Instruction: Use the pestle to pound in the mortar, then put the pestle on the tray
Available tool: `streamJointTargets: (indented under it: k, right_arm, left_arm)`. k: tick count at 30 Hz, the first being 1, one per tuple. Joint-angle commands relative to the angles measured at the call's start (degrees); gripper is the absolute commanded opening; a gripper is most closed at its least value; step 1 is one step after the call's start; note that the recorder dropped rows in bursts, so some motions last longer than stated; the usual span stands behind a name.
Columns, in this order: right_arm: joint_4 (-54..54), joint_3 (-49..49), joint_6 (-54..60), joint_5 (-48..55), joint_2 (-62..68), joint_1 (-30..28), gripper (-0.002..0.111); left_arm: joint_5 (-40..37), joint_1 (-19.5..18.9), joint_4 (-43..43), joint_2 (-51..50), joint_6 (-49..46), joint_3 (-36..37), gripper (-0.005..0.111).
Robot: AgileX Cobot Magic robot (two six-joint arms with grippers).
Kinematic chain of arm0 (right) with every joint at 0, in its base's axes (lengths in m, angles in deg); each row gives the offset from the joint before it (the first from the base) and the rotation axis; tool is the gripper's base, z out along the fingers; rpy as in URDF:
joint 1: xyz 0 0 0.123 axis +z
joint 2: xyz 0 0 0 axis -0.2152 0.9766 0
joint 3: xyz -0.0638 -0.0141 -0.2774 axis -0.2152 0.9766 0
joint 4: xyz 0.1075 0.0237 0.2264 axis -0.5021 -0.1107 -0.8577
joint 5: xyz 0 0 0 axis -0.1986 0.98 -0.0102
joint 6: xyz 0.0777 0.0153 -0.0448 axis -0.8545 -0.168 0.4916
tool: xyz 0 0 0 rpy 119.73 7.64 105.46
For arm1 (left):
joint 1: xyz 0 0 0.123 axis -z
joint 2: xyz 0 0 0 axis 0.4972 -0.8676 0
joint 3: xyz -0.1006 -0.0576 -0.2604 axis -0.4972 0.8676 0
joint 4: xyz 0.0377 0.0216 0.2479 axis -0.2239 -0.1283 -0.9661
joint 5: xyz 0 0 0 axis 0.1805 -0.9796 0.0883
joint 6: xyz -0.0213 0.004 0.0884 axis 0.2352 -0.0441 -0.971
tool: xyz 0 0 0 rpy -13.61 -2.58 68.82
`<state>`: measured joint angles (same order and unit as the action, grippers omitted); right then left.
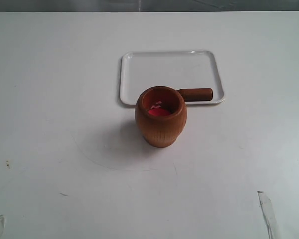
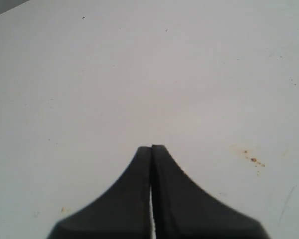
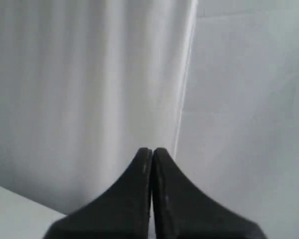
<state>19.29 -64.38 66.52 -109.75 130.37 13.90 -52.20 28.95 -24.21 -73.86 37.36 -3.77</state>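
Left gripper (image 2: 152, 148) clenched shut, empty, bare table (image 2: 139, 74) under it. Right gripper (image 3: 152, 149) clenched shut, empty too. Pestle (image 1: 195, 93) lies on tray (image 1: 139, 56) by mortar (image 1: 161, 115), all clear of both grippers.

Left gripper (image 2: 151, 147) and right gripper (image 3: 152, 149) are each holding nothing, their dark fingers pressing together tip to tip.

Plain white matte tabletop (image 1: 50, 74) fills nearly everything, few tiny brown specks (image 2: 253, 159) on it. Pale pleated curtain (image 3: 89, 74) hangs next to a flat grey wall (image 3: 249, 99).
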Motion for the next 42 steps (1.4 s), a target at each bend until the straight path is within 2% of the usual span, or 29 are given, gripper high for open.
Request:
streamJointTargets:
  k: [1, 4, 6, 8, 10, 12, 16, 20, 22, 27, 31, 34, 38, 42]
  right_arm:
    - [0.24, 9.77, -10.09, -0.33, -18.47, 0.54, 0.0]
    - [8.73, 13.43, -18.79, 13.22, -32.73, 0.54, 0.0]
    - [9.63, 15.49, -21.55, 19.52, -40.48, 0.54, 0.0]
    - [6.94, 17.86, -22.92, 21.98, -45.83, 0.54, 0.0]
    - [0.23, 20.2, -22.54, 25.9, -45.83, 1.19, 0.0]
    - [-1.79, 22.18, -20.02, 28.76, -45.83, 2.03, 0.0]
    - [-2.03, 28.67, -17.45, 27.68, -44.92, 4.14, 0.0]
    - [-1.91, 33.9, -17.41, 20.38, -44.92, 5.08, 0.0]
    - [-0.8, 33.9, -16.86, 25.23, -44.92, 5.08, 0.0]
    - [-0.15, 33.9, -16.04, 24.99, -44.92, 5.08, 0.0]
    - [-8.74, 33.9, -15.89, 27.47, -44.92, 5.08, 0.0]
    - [-4.64, 33.9, -11.91, 30.71, -44.92, 5.08, 0.0]
    - [-2.79, 33.9, -5.38, 40.29, -44.92, 5.08, 0.0]
    - [-6.34, 33.9, -7.16, 38.4, -44.92, 5.08, 0.0]
  left_arm:
    - [0.17, 0.44, 0.42, 0.07, 0.47, 0.03, 0.0]
    - [0.17, 0.44, 0.42, 0.07, 0.47, 0.03, 0.0]
    - [0.17, 0.44, 0.42, 0.07, 0.47, 0.03, 0.0]
    - [0.17, 0.44, 0.42, 0.07, 0.47, 0.03, 0.0]
    - [0.17, 0.44, 0.42, 0.07, 0.47, 0.03, 0.0]
    - [0.17, 0.44, 0.42, 0.07, 0.47, 0.03, 0.0]
    - [0.17, 0.44, 0.42, 0.07, 0.47, 0.03, 0.0]
    - [0.17, 0.44, 0.42, 0.07, 0.47, 0.03, 0.0]
    - [0.17, 0.44, 0.42, 0.07, 0.47, 0.03, 0.0]
    - [0.17, 0.44, 0.42, 0.07, 0.47, 0.03, 0.0]
    - [0.17, 0.44, 0.42, 0.07, 0.47, 0.03, 0.0]
    - [0.17, 0.44, 0.42, 0.07, 0.47, 0.03, 0.0]
    - [0.17, 0.44, 0.42, 0.07, 0.47, 0.03, 0.0]
    - [0.17, 0.44, 0.42, 0.07, 0.47, 0.03, 0.0]
